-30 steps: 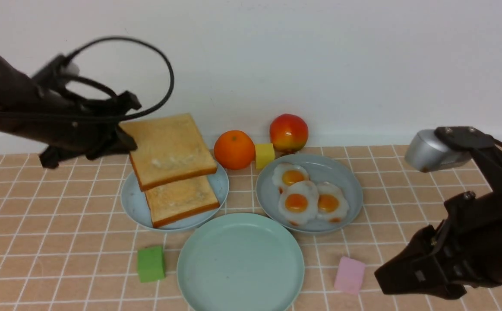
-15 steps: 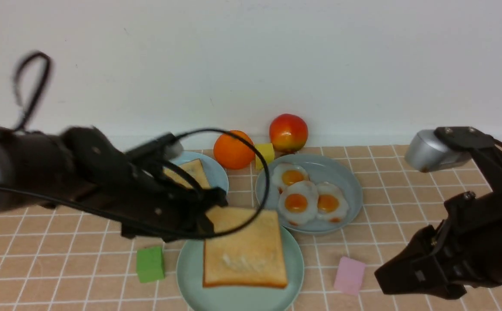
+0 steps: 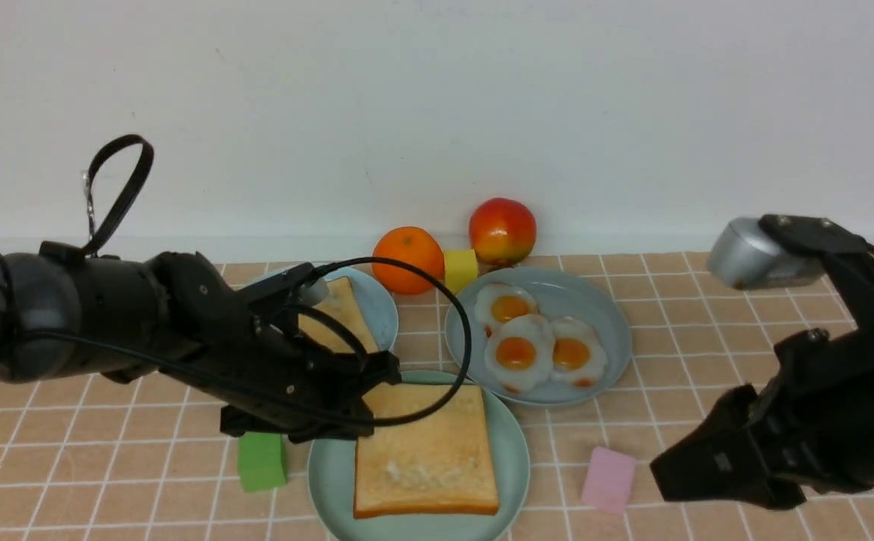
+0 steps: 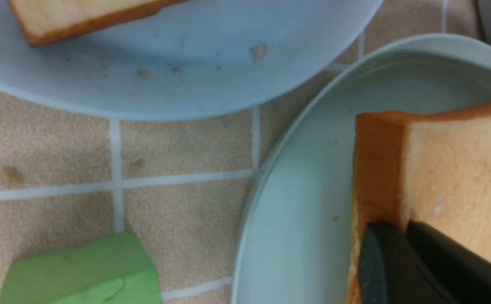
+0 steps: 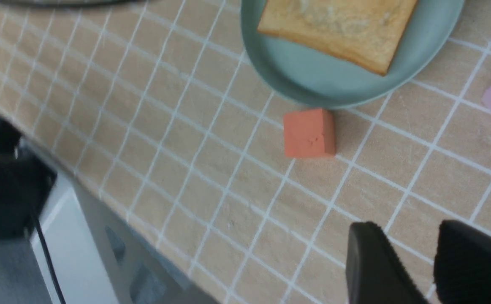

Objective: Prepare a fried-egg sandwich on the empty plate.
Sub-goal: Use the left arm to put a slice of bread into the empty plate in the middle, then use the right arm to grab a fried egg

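One golden toast slice [image 3: 427,447] lies flat on the mint-green plate [image 3: 515,451]. My left gripper [image 3: 369,394] is shut on that slice's back left edge; the left wrist view shows both fingers [image 4: 397,226] pinching the toast [image 4: 452,169] over the plate [image 4: 304,190]. A second toast slice [image 3: 343,312] stays on the sky-blue plate [image 3: 380,315]. Three fried eggs [image 3: 530,342] lie on the grey-blue plate [image 3: 609,323]. My right gripper [image 3: 677,473] is open and empty, well above the table at the front right [image 5: 408,230].
An orange [image 3: 407,259], a yellow cube [image 3: 461,270] and an apple [image 3: 502,231] stand by the back wall. A green cube [image 3: 262,460] and a pink cube [image 3: 608,478] flank the mint plate. An orange-red cube [image 5: 308,133] sits by its front rim.
My left arm carried the top toast slice from the sky-blue plate forward and down onto the mint-green plate. The right arm has barely moved.
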Available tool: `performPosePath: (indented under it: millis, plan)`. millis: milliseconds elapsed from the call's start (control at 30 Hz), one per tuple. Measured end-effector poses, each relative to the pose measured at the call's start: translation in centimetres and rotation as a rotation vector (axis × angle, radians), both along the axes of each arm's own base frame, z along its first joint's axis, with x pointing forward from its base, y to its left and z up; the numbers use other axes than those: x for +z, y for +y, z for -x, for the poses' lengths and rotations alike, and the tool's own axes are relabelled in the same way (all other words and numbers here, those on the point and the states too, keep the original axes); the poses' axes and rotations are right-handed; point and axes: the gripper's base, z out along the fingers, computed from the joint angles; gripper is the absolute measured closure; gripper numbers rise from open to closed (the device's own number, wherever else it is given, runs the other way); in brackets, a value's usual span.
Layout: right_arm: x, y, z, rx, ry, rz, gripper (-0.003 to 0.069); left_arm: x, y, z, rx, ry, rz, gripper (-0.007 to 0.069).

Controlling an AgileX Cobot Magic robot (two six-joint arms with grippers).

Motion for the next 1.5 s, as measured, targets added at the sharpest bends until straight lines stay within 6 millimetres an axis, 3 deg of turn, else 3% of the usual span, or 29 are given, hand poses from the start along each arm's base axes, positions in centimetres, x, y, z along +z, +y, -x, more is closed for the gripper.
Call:
performPosePath:
  millis: [200,367,433,467,500,600,633,667,767,800,833,900,1000,1067,1267,1433,1500]
  plan:
    - [-0.1,-0.8,-0.8,-0.081,-0.046,0.082,0.0377,0.1,0.0,0.3,-0.032,0.015,-0.013,0.0412]
    - [0.7,-1.1,-1.5,-0.117,-0.098,0.114,0.0318,1.8,0.3,0.9,-0.094,-0.030,-0.046,0.0270]
    - [1.4,-1.0,-2.2,-0.132,-0.143,0.114,0.0283,4.7,0.9,1.6,-0.137,-0.128,-0.075,0.0206]
    - [1.5,-1.0,-2.2,-0.133,-0.147,0.112,0.0281,4.9,0.9,1.7,-0.139,-0.137,-0.076,0.0199]
    - [1.8,-0.8,-2.9,-0.137,-0.163,0.115,0.0267,7.4,1.3,2.4,-0.165,-0.212,-0.087,0.0182]
    - [1.6,-0.5,-4.9,-0.152,-0.142,0.132,0.0256,11.7,1.8,3.6,-0.202,-0.325,-0.092,0.0179]
    - [1.6,-0.5,-5.1,-0.152,-0.140,0.131,0.0256,12.0,1.8,3.7,-0.205,-0.332,-0.093,0.0179]
    - [1.3,-0.6,-6.4,-0.169,-0.109,0.144,0.0254,14.1,2.0,4.4,-0.224,-0.373,-0.093,0.0191]
    - [0.6,-1.0,-8.8,-0.202,-0.056,0.151,0.0254,16.8,2.5,5.8,-0.256,-0.411,-0.093,0.0238]
    - [0.2,-1.3,-10.5,-0.218,-0.034,0.144,0.0253,17.9,2.7,6.6,-0.273,-0.422,-0.095,0.0289]
    - [-0.5,-1.5,-12.0,-0.231,-0.011,0.135,0.0252,18.4,2.9,7.4,-0.291,-0.417,-0.097,0.0339]
    - [-1.2,-1.6,-13.2,-0.233,0.013,0.118,0.0251,18.6,3.0,7.9,-0.308,-0.404,-0.098,0.0386]
    - [-3.3,-1.1,-16.4,-0.218,0.061,0.060,0.0251,18.9,3.1,9.6,-0.380,-0.349,-0.077,0.0580]
    - [-5.0,-0.6,-18.2,-0.212,0.091,0.046,0.0251,18.7,3.2,10.4,-0.416,-0.336,-0.073,0.0638]
    - [-8.9,0.4,-23.1,-0.203,0.136,0.051,0.0251,17.1,4.1,12.1,-0.464,-0.312,-0.137,0.0638]
    - [-10.7,1.1,-26.1,-0.203,0.132,0.041,0.0251,16.6,4.7,13.1,-0.450,-0.353,-0.151,0.0638]
    - [-10.9,1.2,-26.4,-0.204,0.133,0.035,0.0252,16.7,4.7,13.1,-0.444,-0.367,-0.152,0.0638]
